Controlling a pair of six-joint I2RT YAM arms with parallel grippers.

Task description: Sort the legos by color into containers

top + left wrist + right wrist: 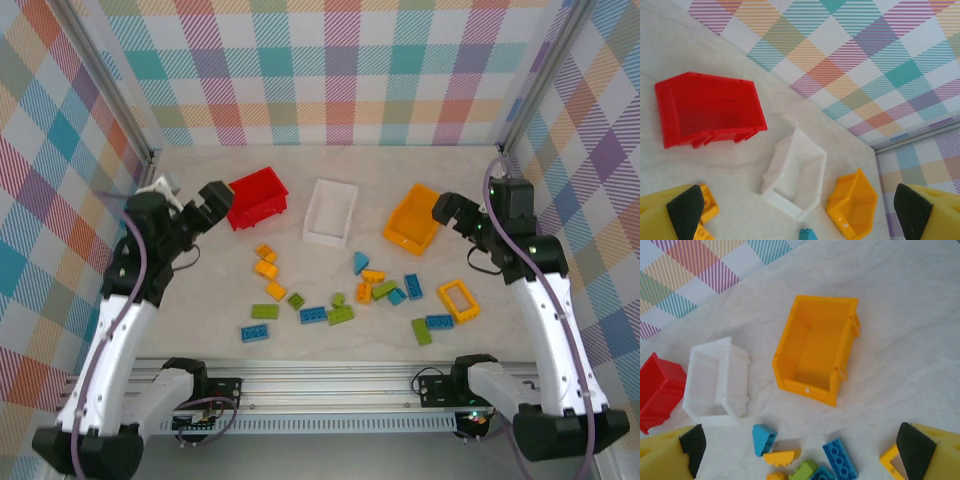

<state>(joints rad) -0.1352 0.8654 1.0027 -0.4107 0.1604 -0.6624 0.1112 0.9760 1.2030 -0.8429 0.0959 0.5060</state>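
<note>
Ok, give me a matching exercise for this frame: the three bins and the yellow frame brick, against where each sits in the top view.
Things:
1. red bin
2. white bin
3. orange-yellow bin
4. yellow frame brick

Places:
A. middle of the bin row
B. right edge of the loose legos
C. left end of the bin row
D. right end of the bin row

Pairs: 1-C, 2-A, 3-D, 4-B
</note>
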